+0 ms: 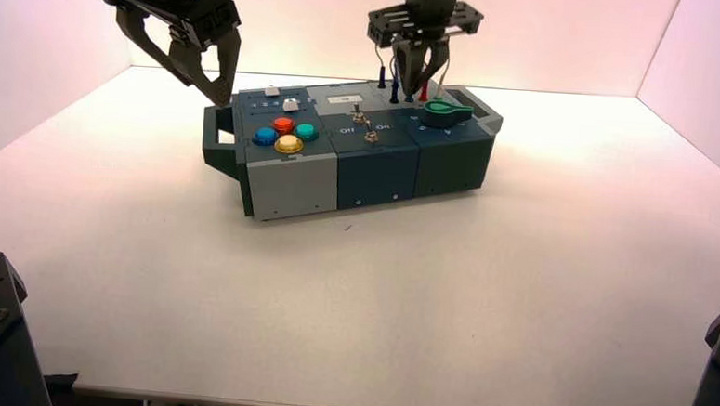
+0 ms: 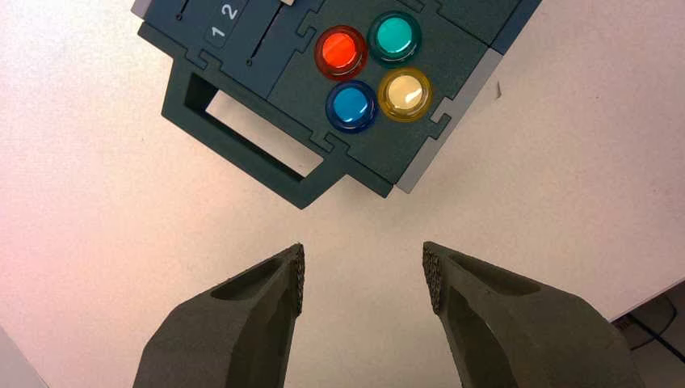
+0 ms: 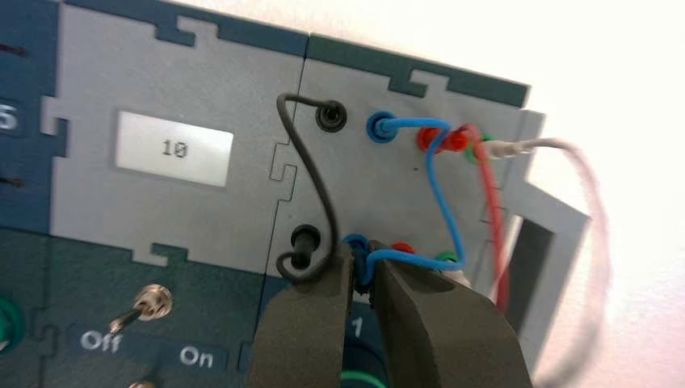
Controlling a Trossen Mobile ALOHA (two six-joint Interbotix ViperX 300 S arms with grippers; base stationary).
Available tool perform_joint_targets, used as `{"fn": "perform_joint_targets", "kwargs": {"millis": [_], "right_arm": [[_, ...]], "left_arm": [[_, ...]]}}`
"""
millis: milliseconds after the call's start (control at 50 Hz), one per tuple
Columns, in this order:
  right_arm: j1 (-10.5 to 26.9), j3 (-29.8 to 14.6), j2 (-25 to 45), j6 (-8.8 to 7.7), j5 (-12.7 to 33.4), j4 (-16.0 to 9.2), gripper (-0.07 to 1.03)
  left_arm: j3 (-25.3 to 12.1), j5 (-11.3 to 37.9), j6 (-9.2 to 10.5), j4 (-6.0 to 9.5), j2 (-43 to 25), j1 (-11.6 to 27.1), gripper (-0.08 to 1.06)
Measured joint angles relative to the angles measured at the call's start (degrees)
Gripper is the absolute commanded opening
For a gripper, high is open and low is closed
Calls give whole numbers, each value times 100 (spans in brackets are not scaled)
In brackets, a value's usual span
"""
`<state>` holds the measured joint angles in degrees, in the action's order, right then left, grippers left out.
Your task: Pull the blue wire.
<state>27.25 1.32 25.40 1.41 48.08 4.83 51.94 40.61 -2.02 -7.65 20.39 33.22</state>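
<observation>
The blue wire (image 3: 440,190) loops between two blue plugs on the box's grey panel: one plug (image 3: 380,127) sits in its socket, the other (image 3: 360,257) is clamped between my right gripper's fingers. My right gripper (image 3: 365,271) is shut on that blue plug, at the back of the box (image 1: 409,80). My left gripper (image 2: 363,275) is open and empty above the table, beside the box's handle end (image 1: 216,74).
The box (image 1: 293,176) bears four round buttons (image 2: 371,69), a toggle switch (image 3: 145,305) between Off and On, a display reading 10 (image 3: 173,149), a green knob (image 1: 447,112), a black wire (image 3: 319,190), a red wire (image 3: 491,202) and a white wire (image 3: 582,174).
</observation>
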Motion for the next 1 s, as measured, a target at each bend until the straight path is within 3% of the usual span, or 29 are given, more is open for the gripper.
{"fn": "perform_joint_targets", "kwargs": {"millis": [360,620,760,880,1000], "right_arm": [[-70,35,-220,18,88,132,-2],[-70,325,-369,26,105,229,-1],[-70,457,-510,26,114,308,15],[-79,545,-633,26,229,316,18],[-79,650,-738,26,299,325,28]], "left_arm": [[0,0,0,0,0,0,76],[0,18,9,0,0,0,76],[0,18,0,0,0,0,76],[0,18,0,0,0,0,76],[0,18,0,0,0,0,76]]}}
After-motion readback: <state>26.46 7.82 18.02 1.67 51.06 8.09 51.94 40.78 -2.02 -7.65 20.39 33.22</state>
